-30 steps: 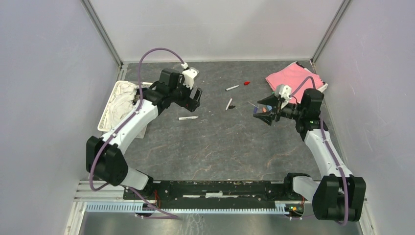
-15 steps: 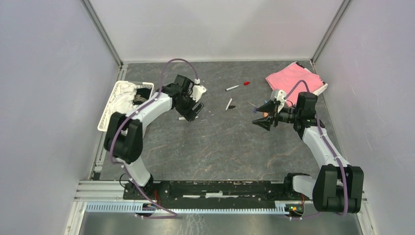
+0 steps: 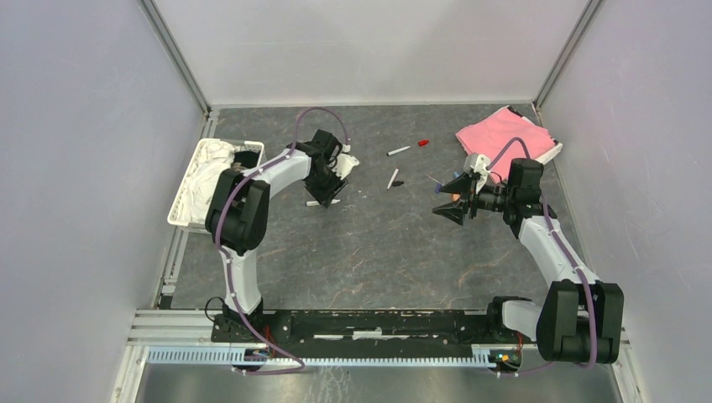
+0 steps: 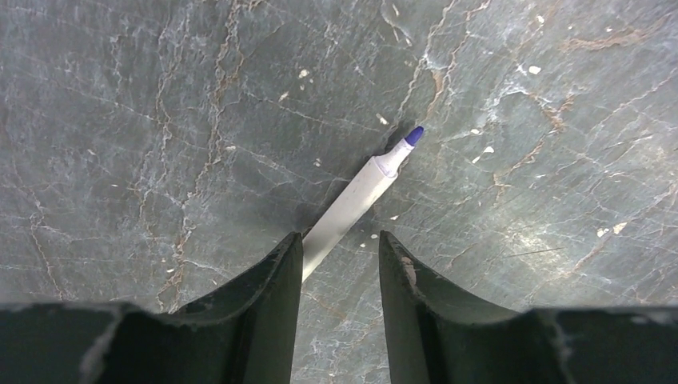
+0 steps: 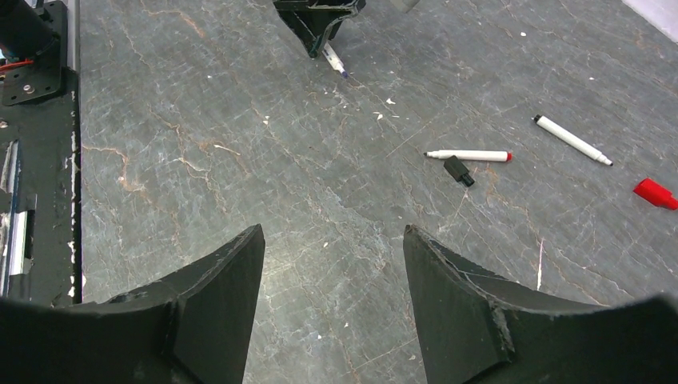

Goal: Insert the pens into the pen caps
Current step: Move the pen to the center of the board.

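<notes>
- Table (image 3: 378, 252): dark grey, marbled with pale and rust-brown veins, scattered white flecks.
- Blue-tipped pen (image 4: 352, 204): plain white barrel, blue tip.
- Red-tipped pen (image 5: 468, 155): white barrel, red at one end.
- Black-tipped pen (image 5: 572, 140): white barrel, black tip.
- Black cap (image 5: 457, 170): solid black.
- Red cap (image 5: 656, 194): solid bright red.
- Left gripper (image 4: 340, 238) and right gripper (image 5: 332, 230): matte black.
- Cloth (image 3: 504, 134): plain pink.
- Tray (image 3: 179, 200): white; rag (image 3: 210, 164) in it: white.
- Arms (image 3: 550, 248): white links, black joints.
- Cables (image 3: 315, 112): purple.

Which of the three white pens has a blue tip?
The pen between the fingers of the left tool; the other two, farther right, show no blue.
</notes>
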`<state>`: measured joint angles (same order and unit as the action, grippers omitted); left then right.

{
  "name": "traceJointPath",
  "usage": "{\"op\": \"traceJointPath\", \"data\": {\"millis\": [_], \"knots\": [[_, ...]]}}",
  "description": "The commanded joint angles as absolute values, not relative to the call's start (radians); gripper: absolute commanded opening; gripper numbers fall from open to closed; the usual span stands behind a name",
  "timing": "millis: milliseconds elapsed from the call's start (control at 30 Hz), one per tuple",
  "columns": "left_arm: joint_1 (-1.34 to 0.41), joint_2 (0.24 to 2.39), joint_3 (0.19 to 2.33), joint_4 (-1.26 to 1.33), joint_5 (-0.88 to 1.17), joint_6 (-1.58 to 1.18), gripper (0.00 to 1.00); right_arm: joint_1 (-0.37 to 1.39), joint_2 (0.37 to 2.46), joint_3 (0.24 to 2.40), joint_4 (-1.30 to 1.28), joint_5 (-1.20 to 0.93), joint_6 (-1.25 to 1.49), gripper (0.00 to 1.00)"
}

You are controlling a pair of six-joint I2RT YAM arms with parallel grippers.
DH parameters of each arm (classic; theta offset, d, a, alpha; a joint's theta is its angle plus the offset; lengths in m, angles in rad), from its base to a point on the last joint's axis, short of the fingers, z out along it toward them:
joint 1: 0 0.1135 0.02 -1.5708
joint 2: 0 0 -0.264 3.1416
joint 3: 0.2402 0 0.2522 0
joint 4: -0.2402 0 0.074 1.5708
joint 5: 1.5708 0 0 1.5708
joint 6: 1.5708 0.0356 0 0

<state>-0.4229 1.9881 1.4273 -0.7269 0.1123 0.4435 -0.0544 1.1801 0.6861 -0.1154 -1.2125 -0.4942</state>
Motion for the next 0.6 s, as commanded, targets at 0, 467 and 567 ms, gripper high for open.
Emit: {"op": "traceJointPath", "data": {"millis": [0, 467, 567], "knots": [[-0.415, 2.004, 1.455, -0.745, 0.104, 0.478, 0.45, -0.057, 1.186, 0.73, -0.107, -1.218, -0.488, 0.7], [-0.437, 1.998, 1.368, -0.725, 0.048, 0.358, 0.12, -0.057, 1.183, 0.738, -0.118, -1.223, -0.491, 0.71], [-0.494, 1.941, 1.318, -0.677, 0.043, 0.291, 0.02, -0.057, 1.181, 0.741, -0.128, -1.221, -0.498, 0.71]]}}
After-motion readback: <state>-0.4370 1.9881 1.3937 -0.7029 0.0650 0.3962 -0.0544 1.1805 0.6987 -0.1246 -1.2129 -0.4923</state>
